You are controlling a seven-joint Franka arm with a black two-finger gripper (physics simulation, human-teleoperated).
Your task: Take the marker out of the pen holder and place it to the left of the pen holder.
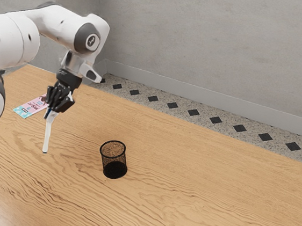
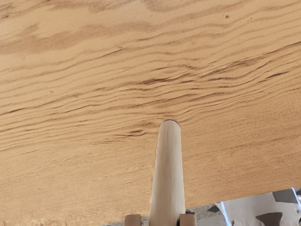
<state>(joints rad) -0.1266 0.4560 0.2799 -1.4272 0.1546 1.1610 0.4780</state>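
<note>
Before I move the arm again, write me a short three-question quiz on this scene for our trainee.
1. True or false: the slim white marker is outside the round black mesh pen holder.
2. Which lies nearer the exterior view's right: the pen holder or the flat pink-and-pale-blue packet?
3. What is the black two-finger gripper shut on?
(a) the packet
(b) the marker
(c) the pen holder's rim

Key: 1 true; 2 the pen holder; 3 b.
</note>
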